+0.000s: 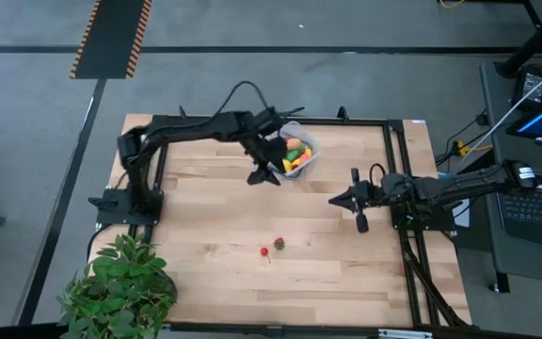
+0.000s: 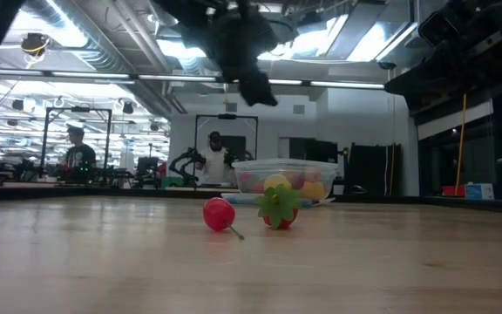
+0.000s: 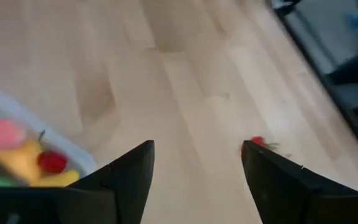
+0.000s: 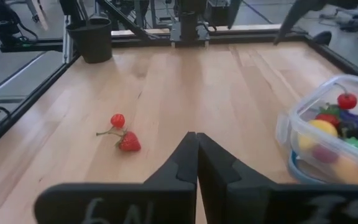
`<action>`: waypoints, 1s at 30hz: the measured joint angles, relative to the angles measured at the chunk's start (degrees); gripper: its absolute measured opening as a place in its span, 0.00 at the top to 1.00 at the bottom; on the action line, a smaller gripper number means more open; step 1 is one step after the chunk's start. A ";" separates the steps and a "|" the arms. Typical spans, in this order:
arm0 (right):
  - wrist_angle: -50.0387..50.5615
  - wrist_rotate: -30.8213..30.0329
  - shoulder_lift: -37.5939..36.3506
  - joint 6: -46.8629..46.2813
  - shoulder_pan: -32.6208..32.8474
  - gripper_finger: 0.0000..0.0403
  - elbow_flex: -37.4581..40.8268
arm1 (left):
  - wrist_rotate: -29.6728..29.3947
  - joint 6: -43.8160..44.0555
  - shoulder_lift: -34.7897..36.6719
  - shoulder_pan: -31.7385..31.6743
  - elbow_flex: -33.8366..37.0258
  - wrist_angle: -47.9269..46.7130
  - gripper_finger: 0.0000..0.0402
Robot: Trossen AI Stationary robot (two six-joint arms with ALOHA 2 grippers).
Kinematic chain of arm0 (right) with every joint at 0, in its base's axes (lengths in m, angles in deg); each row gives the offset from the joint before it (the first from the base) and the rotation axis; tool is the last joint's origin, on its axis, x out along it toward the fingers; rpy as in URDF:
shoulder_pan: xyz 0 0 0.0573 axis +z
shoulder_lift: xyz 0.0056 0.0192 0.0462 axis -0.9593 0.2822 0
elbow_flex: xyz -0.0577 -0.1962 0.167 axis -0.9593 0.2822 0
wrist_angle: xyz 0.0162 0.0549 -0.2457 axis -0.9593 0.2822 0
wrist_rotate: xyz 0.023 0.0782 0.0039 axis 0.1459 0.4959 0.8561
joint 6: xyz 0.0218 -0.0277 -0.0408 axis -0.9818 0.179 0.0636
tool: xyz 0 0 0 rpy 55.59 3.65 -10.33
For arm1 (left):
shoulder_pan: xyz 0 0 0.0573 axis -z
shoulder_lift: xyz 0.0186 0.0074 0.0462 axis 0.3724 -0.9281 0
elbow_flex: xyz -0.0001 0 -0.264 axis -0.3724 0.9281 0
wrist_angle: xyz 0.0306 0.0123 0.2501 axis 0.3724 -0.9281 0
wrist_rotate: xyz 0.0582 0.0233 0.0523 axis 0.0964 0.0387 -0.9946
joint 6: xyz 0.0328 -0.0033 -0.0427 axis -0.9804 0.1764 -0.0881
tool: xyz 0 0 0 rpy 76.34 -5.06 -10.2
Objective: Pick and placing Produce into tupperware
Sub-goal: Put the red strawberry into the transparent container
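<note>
High view shows most produce already heaped in the tupperware (image 1: 301,153); a cherry (image 1: 264,252) and strawberry (image 1: 278,244) lie mid-worktop (image 1: 205,226), touching neither claw. My left claw (image 1: 263,176) hangs spread and empty beside the tupperware; my right claw (image 1: 332,200) waits pressed together.

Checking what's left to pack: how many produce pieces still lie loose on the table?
2: a cherry and a strawberry, side by side mid-table, well short of the tupperware. None seem hidden.

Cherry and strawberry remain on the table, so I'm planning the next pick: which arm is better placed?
Probably left: its left gripper is open and empty; the right gripper is shut. Both are similarly far from the cherry and strawberry.
</note>
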 joint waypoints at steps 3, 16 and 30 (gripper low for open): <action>-0.08 0.02 0.25 -0.46 1.17 0.99 0.00 | -5.73 3.32 5.15 1.23 8.09 5.45 0.42; -11.19 -0.54 8.79 -0.42 6.61 0.99 -2.49 | -27.88 17.60 34.33 10.15 44.51 33.03 0.43; 10.17 -1.18 36.30 0.96 11.63 0.99 -30.29 | -53.70 26.18 55.30 26.13 63.21 41.43 0.43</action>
